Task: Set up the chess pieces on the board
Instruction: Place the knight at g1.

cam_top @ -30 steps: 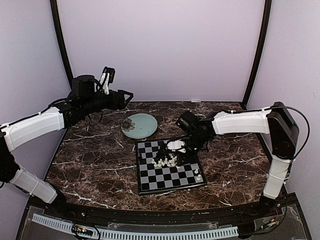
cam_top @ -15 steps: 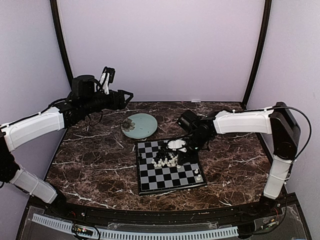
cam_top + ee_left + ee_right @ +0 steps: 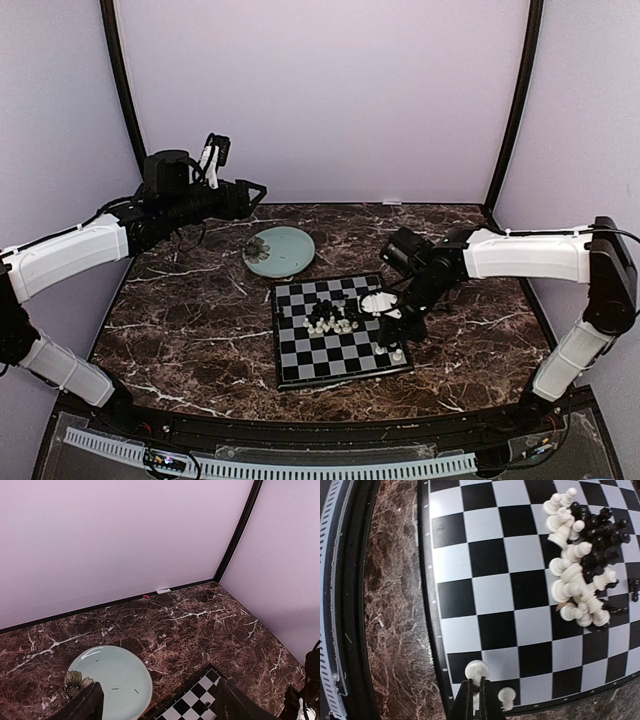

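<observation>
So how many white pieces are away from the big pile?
3. One white piece is pinched in the right gripper, near the edge of the board; two other pieces stand just beside it, by the corner. The gripper may hide more.

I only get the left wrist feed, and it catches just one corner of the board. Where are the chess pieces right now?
Observer: Most chess pieces lie in one mixed black-and-white heap near the middle of the board.
Operator: Is anything being moved?
Observer: The right end effector is at the board's near right corner and looks shut on a white piece.
Operator: Anything else at that corner?
Observer: Two other white pieces sit on the squares right beside it.
</observation>
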